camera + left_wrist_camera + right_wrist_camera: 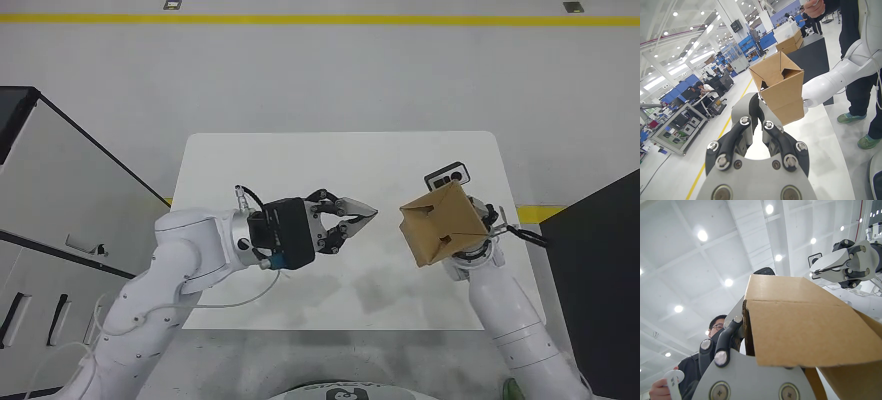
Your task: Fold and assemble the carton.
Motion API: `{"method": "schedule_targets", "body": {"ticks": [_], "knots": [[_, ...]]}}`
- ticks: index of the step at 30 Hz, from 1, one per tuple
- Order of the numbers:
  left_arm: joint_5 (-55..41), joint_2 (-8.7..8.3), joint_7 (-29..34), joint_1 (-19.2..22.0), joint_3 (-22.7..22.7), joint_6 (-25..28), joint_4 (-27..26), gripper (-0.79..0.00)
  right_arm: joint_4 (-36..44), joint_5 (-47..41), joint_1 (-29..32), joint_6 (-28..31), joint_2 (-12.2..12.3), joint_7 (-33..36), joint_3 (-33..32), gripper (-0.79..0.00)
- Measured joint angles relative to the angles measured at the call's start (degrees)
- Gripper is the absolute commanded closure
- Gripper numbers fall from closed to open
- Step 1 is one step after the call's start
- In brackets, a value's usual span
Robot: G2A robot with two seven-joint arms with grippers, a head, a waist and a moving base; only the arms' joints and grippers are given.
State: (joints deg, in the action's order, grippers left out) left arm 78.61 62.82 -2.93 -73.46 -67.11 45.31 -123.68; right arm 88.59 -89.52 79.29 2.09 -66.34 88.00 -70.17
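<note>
A brown carton [445, 225] hangs above the table's right side, with my right gripper [743, 315] shut on one of its walls. One finger [728, 330] shows outside that wall, and the other is hidden by cardboard. In the left wrist view the carton [781, 91] turns a closed end toward me, with its flaps tucked into each other and only small gaps left. My left gripper [365, 213] is shut with nothing in it. It is held over the middle of the table, its tips [755, 98] pointing at the carton a short way off.
Over the white table [300, 170], the small black device [447, 178] behind the carton is the camera on my right wrist. A dark cabinet [600, 260] stands off the right edge and another cabinet [60, 170] off the left. More cartons [789, 42] are stacked on the dark cabinet.
</note>
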Motion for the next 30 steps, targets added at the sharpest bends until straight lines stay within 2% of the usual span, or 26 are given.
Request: {"method": "schedule_targets", "body": {"ticks": [19, 30], "knots": [[-0.51, -0.41, 1.13, -1.27, -0.40, 0.23, -1.59, 0.000, 0.57, -1.28, 1.35, -1.87, -1.67, 0.00, -0.20, 0.000], [-0.61, -0.42, 1.28, -1.43, -0.40, -0.02, -1.69, 0.000, 0.91, -0.91, 1.59, -1.69, -1.78, -0.35, -0.40, 0.000]]}}
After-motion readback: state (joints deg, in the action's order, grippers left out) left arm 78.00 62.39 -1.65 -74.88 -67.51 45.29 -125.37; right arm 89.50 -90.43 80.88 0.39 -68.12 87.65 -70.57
